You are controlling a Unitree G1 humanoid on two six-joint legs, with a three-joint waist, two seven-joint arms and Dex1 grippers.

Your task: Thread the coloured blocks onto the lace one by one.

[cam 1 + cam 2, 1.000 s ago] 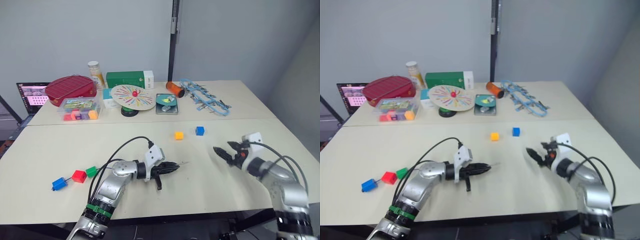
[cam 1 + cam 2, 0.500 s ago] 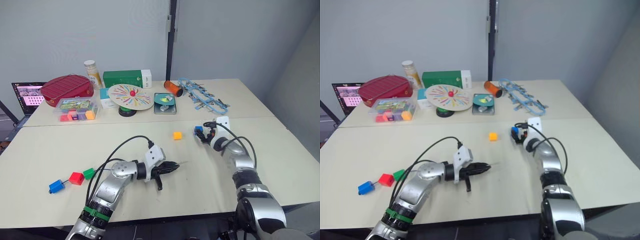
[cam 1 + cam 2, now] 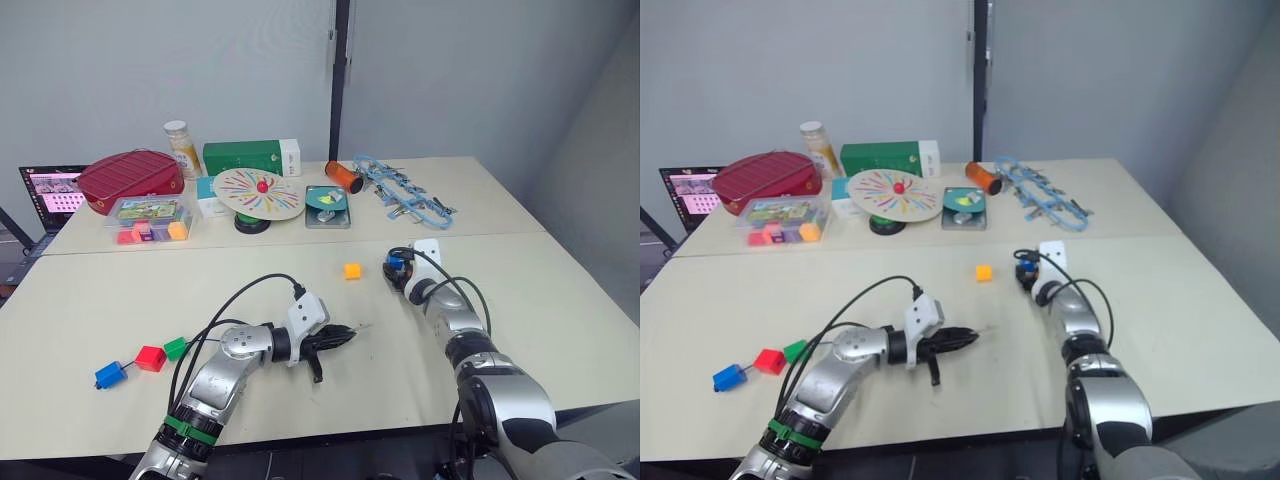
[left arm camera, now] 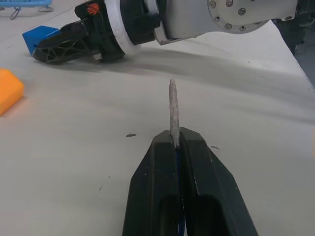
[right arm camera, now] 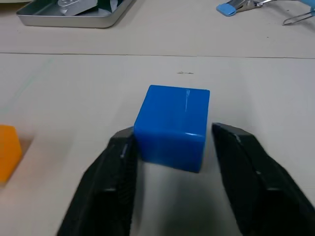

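Head views: right gripper (image 3: 393, 268) set low at a blue block (image 3: 397, 266), the block largely masked by black fingers; orange-yellow block (image 3: 352, 270) free just to its left. Left gripper (image 3: 347, 335) at table (image 3: 560, 300) centre, pale tip of the lace (image 3: 362, 326) barely discernible beyond it. Second blue block (image 3: 108, 375), red block (image 3: 151, 358) and green block (image 3: 176, 347) grouped near the left edge, cord between them too thin to trace. Clutter along the far side: colour wheel (image 3: 258, 193), red case (image 3: 130, 177), clear tray (image 3: 150, 218), light-blue chain (image 3: 405, 195). Left wrist view: fingers (image 4: 157, 187) pressed together on the lace, stiff tip standing upright from them; lace below hidden. Right wrist view: fingers (image 5: 115, 167) apart, one at each side of the blue block; one appears to touch it, a gap at the other; orange-yellow block cut off at frame edge.
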